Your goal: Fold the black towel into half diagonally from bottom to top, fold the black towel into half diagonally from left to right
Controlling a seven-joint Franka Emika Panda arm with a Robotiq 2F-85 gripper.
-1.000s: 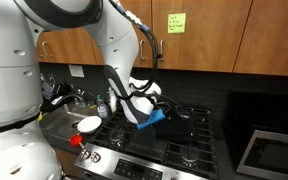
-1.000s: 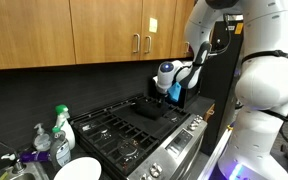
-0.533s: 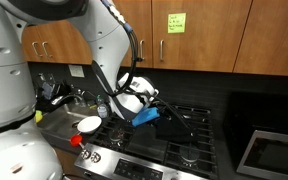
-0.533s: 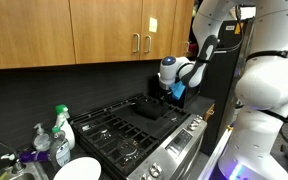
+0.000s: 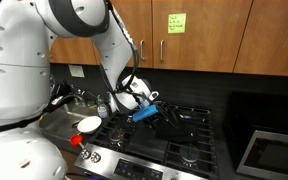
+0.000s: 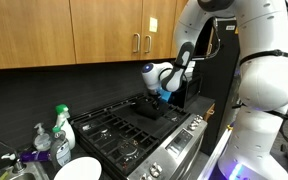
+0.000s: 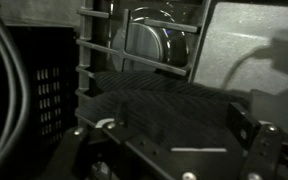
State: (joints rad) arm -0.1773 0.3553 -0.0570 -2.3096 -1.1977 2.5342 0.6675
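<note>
At the bottom edge of the wrist view, the gripper (image 7: 174, 130) shows its two fingers (image 7: 246, 125) spread well apart with nothing pinched between them. Just beyond them the black towel (image 7: 154, 100) lies flat, its ribbed weave facing up (whether the fingertips touch the cloth cannot be told). Past the towel's far edge stand the bars of a grate (image 7: 92, 60), and behind them sits a round metal burner cap (image 7: 149, 45). In an exterior view, a white plate (image 6: 79, 170) occupies the near foreground, with a spray bottle (image 6: 62, 125) just behind it. Farther back is the stove (image 6: 114, 135), where the black towel (image 6: 149, 110) rests as a dark, roughly square patch on the far part of the grates. The gripper (image 6: 164, 98) hangs low over the towel's far side, carried by the white arm (image 6: 184, 60). In an exterior view from the opposite direction, the gripper (image 5: 147, 114) is low over the right-of-centre part of the stove (image 5: 189, 140); the towel is hard to separate from the dark grates there. Wooden cabinets (image 6: 84, 30) close the scene at the rear in both exterior views, one door bearing a yellow note (image 5: 175, 22).
</note>
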